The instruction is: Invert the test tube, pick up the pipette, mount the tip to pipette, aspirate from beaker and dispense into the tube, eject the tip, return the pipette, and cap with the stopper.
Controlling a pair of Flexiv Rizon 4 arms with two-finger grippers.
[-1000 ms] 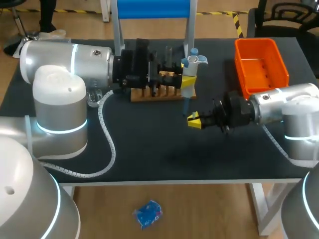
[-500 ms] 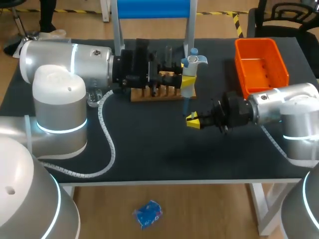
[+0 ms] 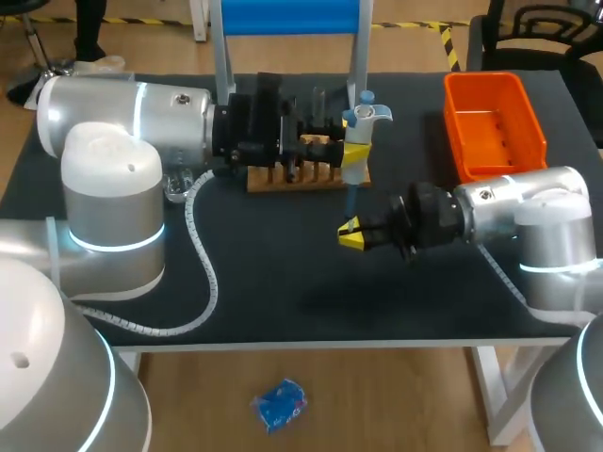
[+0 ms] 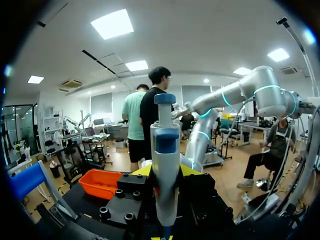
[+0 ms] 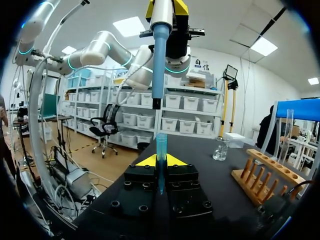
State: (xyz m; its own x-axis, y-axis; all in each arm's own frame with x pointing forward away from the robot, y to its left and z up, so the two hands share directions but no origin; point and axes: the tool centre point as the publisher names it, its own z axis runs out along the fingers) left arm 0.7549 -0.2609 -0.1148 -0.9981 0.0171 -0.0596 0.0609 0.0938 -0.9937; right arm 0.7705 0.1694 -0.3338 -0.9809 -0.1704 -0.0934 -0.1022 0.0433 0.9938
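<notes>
My left gripper (image 3: 350, 155) is shut on the white and blue pipette (image 3: 359, 132), holding it upright in front of the wooden rack (image 3: 294, 176). In the left wrist view the pipette (image 4: 165, 165) stands between the yellow fingertips. My right gripper (image 3: 350, 234) sits just below the pipette's thin shaft, shut on a small blue pipette tip (image 5: 161, 150) that points down. In the right wrist view the pipette shaft (image 5: 160, 65) hangs straight above that tip with a gap between them. A clear test tube (image 3: 319, 100) stands upright in the rack.
An orange bin (image 3: 494, 122) sits at the back right of the black table. A glass beaker (image 5: 220, 148) stands left of the rack (image 5: 267, 177), near my left arm. A white spiral cable (image 3: 203, 273) loops over the table's left part.
My right gripper has moved left with the tip, from beside the pipette's shaft to right under it. The left arm and pipette have stayed still.
</notes>
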